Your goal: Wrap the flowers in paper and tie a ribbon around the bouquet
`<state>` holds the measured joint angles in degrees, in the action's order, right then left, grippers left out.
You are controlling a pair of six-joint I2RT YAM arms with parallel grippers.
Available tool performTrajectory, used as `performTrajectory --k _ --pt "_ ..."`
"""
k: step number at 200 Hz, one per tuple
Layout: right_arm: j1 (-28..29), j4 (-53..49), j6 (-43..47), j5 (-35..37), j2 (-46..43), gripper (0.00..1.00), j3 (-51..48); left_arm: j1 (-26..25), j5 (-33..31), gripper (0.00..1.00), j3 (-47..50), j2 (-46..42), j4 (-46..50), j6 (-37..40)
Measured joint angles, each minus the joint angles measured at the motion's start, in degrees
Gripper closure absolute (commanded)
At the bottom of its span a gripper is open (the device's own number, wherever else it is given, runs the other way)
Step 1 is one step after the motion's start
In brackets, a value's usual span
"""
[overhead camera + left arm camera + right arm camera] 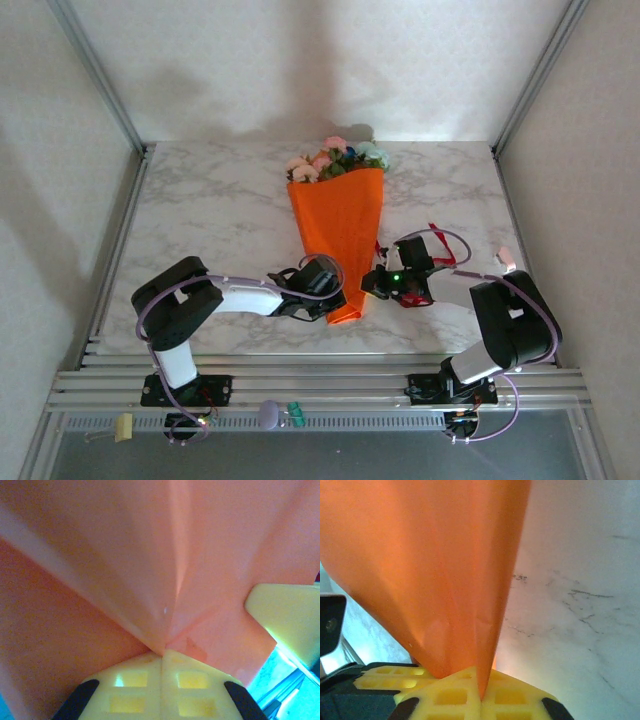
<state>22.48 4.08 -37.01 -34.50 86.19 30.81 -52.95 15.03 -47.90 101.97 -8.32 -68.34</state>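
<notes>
The bouquet [340,235] lies flat on the marble bench [220,210]. Its long axis runs almost straight away from the arm bases. The wide mouth points to the far wall and the narrow tip points back toward the arms. The flowers [338,160], pink, pale and one dark blue among green leaves, spill out of that far mouth, well beyond both sets of fingers. The left fingers [135,680] reach in from the left and are pressed together on the paper [100,555] near the cone's narrow end. There, creases in the orange sheet converge right at their seam, and the sheet fans outward ahead of them. The right fingers [510,697] come in from the opposite side and are also pressed together. They pinch a thin edge of the orange paper, which rises ahead of them, with bare marble to their right. The cone's tapered end therefore sits between the two sets of fingers, each of them touching it. The ribbon [441,247] lies in loose red loops on the bench just beside the right fingers, on the side away from the bouquet. Part of it trails under that arm's wrist. Whether any of it touches the paper cannot be told.
</notes>
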Motion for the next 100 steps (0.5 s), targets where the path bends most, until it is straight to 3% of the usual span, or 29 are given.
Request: performTrajectory --k 21,34,44,54,83,100 --pt "0.0 -0.15 0.22 0.0 -0.72 1.0 0.02 0.17 0.2 1.0 0.0 0.0 -0.02 0.02" --pt "-0.11 -0.59 0.26 0.0 -1.4 0.76 0.13 0.17 0.17 1.0 0.0 0.0 -0.07 0.17" --pt "-0.39 -0.92 0.42 0.2 -1.57 0.64 0.42 0.2 0.17 1.0 0.02 0.0 -0.02 0.2" --pt "-1.27 -0.87 0.72 0.42 -1.6 0.58 0.87 0.24 0.17 1.0 0.02 0.0 0.0 0.22" --pt "-2.93 -0.48 1.07 0.66 0.0 0.57 3.91 0.24 0.17 1.0 0.02 0.0 0.0 0.24" --pt "-3.37 0.22 1.2 0.61 2.78 0.67 6.19 0.24 0.2 1.0 0.0 0.0 0.0 0.24"
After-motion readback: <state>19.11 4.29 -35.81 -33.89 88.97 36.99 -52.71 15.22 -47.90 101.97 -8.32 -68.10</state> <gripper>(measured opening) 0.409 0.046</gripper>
